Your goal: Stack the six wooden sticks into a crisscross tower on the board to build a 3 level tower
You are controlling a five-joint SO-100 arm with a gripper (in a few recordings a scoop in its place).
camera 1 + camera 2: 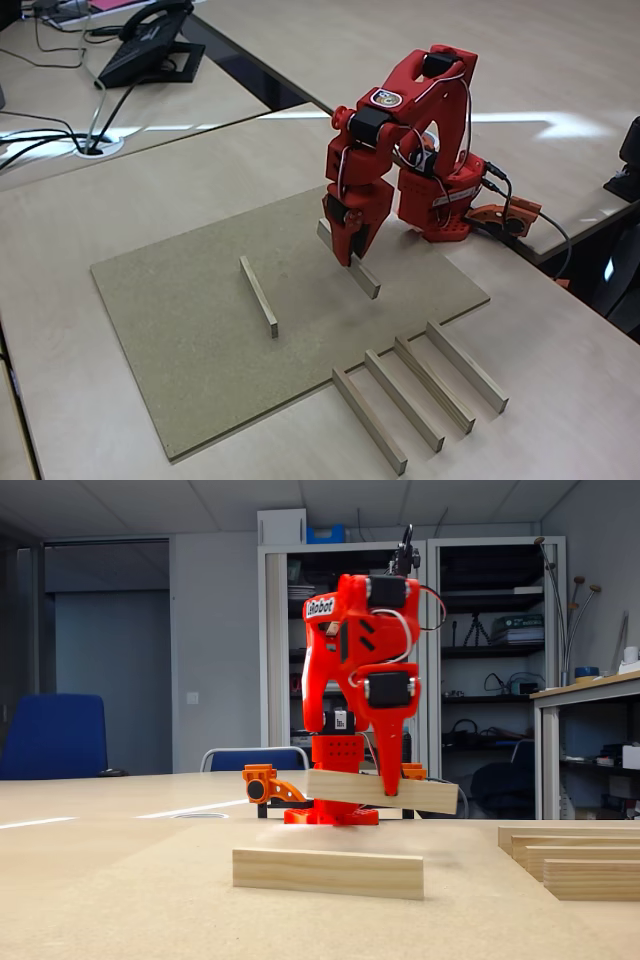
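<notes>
A large flat panel of tan-brown speckled fibreboard [200, 320] lies on a pale, smooth wood-grain desk [560, 420], duller and darker than the tabletop around it. The red two-finger gripper [350, 255] of the red plastic arm [400, 140] is clamped on one slim pale wooden stick [349, 261], which in a fixed view [381, 791] hangs slightly tilted above the board, clear of its surface. A second pale wooden stick [259, 295] stands on its narrow long edge on the board, well apart from the held one and roughly parallel to it. Four more pale sticks [420, 393] lie side by side on the bare desk just beyond the board's near right edge. At the far left of the desk sits a black desk telephone [150, 45] with cables trailing from it. Behind the arm, the low view shows an office room: open metal shelving [490, 660] holding gear, a blue chair [55, 735], a grey wall and a tiled ceiling.
</notes>
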